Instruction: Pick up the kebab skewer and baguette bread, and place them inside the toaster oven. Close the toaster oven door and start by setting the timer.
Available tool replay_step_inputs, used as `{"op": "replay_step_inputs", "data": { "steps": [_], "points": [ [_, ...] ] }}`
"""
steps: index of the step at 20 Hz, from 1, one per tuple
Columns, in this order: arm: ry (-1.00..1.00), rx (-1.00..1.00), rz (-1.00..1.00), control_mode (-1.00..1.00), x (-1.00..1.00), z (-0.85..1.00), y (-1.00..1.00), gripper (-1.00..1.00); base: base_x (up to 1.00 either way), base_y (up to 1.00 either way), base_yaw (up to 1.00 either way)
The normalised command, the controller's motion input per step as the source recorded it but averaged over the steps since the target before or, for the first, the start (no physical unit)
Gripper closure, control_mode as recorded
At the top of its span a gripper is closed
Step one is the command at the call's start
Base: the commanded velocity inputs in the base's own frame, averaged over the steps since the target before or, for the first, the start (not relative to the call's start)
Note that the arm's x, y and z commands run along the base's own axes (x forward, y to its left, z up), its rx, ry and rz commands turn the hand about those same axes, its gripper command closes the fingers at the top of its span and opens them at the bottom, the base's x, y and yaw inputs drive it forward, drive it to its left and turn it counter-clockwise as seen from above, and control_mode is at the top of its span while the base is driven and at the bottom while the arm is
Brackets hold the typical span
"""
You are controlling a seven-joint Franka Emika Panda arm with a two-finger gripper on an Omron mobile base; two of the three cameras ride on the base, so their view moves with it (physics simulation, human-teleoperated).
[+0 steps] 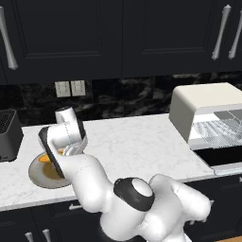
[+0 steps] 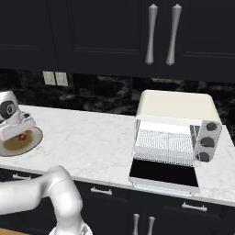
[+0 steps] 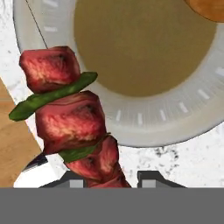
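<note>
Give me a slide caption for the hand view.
Kebab skewer between the gripper fingertips, over the plate rim.

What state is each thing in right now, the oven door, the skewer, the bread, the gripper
toaster oven door: open, folded down flat.
toaster oven: wire rack bare.
kebab skewer: between the gripper's fingers, above the plate.
baguette bread: lying on the plate.
gripper: closed on the skewer.

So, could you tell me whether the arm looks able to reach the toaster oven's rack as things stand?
Probably yes: the toaster oven door lies folded down, the rack is exposed, and the counter between the plate and the toaster oven looks unobstructed.
</note>
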Motion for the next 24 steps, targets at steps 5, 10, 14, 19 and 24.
{"op": "replay_step_inputs", "data": {
  "steps": [5,10,14,19,24],
  "points": [
    [-0.09,0.10,0.00,-1.00,-0.75,0.46,-1.00,1.00,0.00,0.00,0.00],
    [0.00,0.02,-0.09,-1.00,-0.48,0.61,-1.00,1.00,0.00,0.00,0.00],
    [0.00,0.00,-0.24,-1.00,-0.44,0.44,-1.00,1.00,0.00,0.00,0.00],
    [0.00,0.00,-0.36,-1.00,-0.13,0.22,-1.00,1.00,0.00,0.00,0.00],
    [0.00,0.00,-0.55,-1.00,0.00,0.07,-1.00,1.00,0.00,0.00,0.00]
  ]
}}
